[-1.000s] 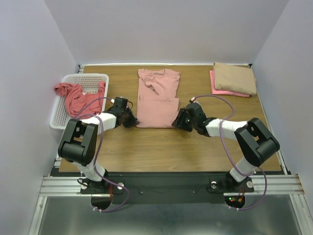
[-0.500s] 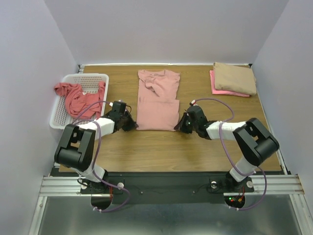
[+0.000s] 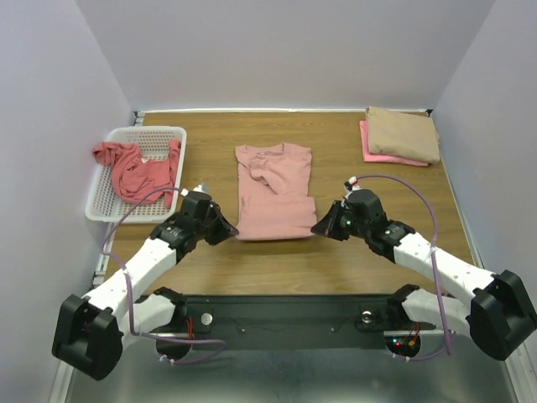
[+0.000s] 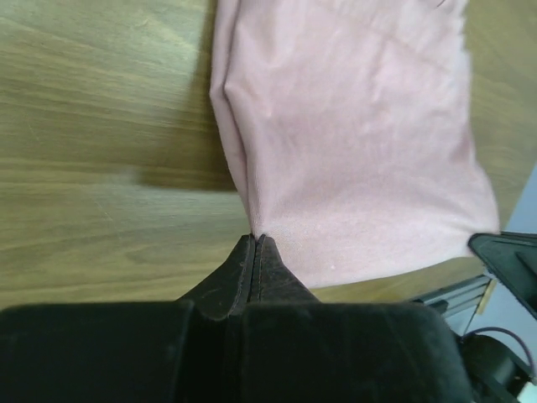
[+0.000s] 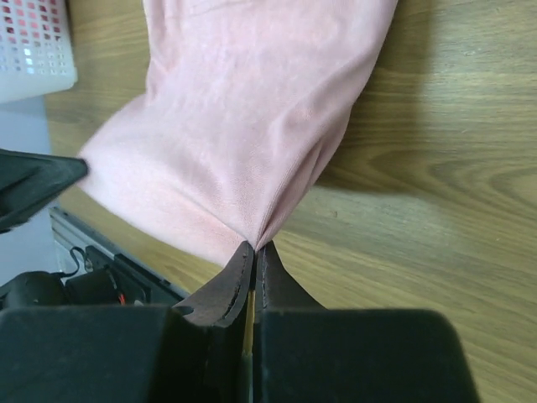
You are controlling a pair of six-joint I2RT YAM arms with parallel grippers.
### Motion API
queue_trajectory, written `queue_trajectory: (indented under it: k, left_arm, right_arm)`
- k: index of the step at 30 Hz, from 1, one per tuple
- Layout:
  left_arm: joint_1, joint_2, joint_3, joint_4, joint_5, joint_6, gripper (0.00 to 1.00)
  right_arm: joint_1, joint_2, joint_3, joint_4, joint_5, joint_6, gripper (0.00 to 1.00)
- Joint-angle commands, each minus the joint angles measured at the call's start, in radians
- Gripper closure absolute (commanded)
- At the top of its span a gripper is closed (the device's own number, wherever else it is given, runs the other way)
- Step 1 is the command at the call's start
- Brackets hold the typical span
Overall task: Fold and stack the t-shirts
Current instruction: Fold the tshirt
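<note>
Dusty-pink t-shirt [image 3: 273,189] is now pinched at both near corners, the right gripper [image 3: 322,228] having just clamped shut like the left gripper [image 3: 227,233], so the next fold can probably start.

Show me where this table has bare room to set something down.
The wooden table is bare between the dusty-pink cloth t-shirt and the folded tan t-shirt far right, and between it and the white plastic mesh basket. Crowded: the near side, where left gripper and right gripper clamp its corners.
</note>
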Motion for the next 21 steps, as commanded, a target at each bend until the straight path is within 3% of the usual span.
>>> queue_trajectory:
  k: [1,9,21]
  left_arm:
    - [-0.001,-0.044,0.114,-0.1,-0.078,-0.014,1.0]
    - [0.013,0.182,0.396,-0.155,-0.148,0.047,1.0]
    - [0.099,0.492,0.798,-0.209,-0.179,0.153,1.0]
  right_arm:
    - [-0.002,-0.006,0.083,-0.07,0.014,-0.03,1.0]
    - [-0.043,0.187,0.35,-0.082,0.088,-0.076,1.0]
    - [-0.175,0.445,0.608,-0.081,-0.037,-0.128,1.0]
